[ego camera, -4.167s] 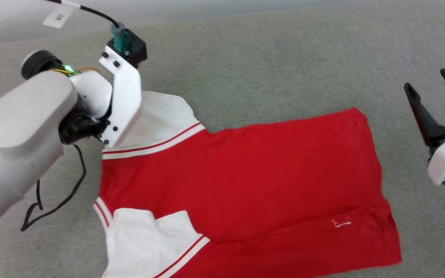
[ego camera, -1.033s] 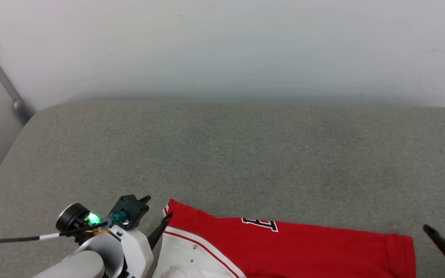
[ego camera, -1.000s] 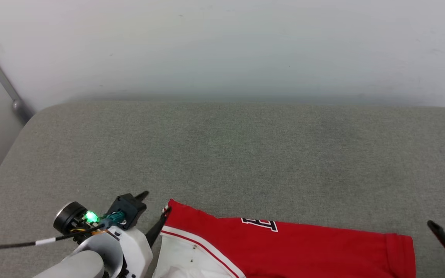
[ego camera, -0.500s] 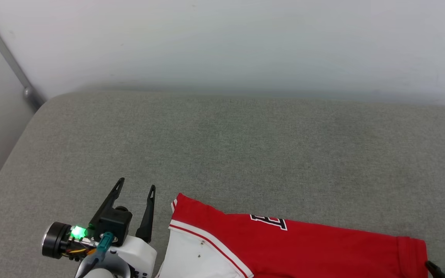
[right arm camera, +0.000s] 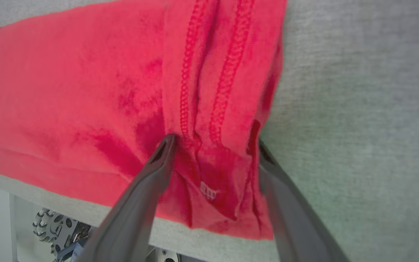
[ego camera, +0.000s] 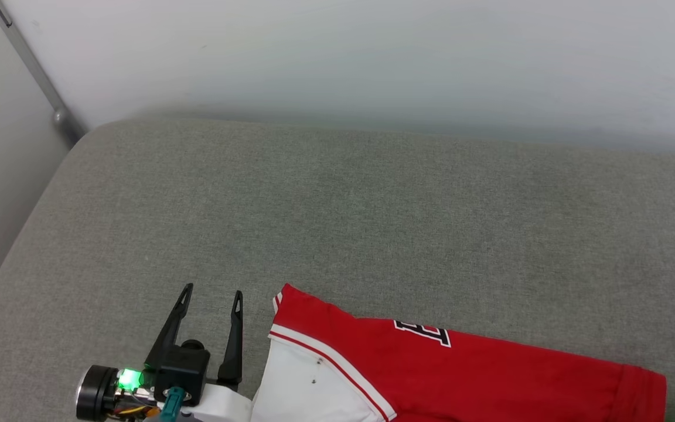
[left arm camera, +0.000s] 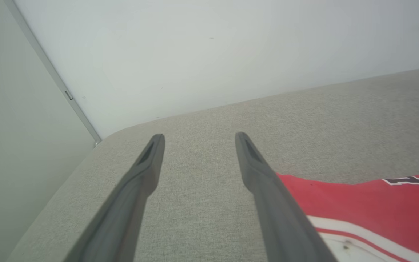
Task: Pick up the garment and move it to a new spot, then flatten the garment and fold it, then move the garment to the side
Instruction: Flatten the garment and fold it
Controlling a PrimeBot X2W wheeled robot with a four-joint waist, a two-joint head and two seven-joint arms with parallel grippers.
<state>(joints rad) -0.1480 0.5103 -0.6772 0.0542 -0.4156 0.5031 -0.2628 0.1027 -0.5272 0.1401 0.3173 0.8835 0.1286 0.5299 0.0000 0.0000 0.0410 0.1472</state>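
The garment [ego camera: 490,381], red with a white sleeve [ego camera: 305,390] and a black-and-white letter, lies folded along the near edge of the grey padded surface [ego camera: 337,223]. My left gripper [ego camera: 211,291] stands open just left of its shoulder corner, apart from the cloth. In the left wrist view that gripper [left arm camera: 199,135] has only bare grey surface between its fingers, and the garment [left arm camera: 369,203] lies to their right. My right gripper [right arm camera: 215,142] is open over the garment [right arm camera: 67,91], its two fingers straddling the stitched hem [right arm camera: 209,91] near the corner.
A pale wall [ego camera: 372,53] runs along the far edge of the surface, with a metal pole [ego camera: 36,67] at the far left corner. The surface's near edge [right arm camera: 67,207] lies just past the garment, and robot hardware [right arm camera: 55,227] shows below it.
The head camera has shifted. My left gripper has drawn back from the garment's shoulder corner and turned, fingers now pointing away from me. My right gripper's fingers have dropped out of the head view.
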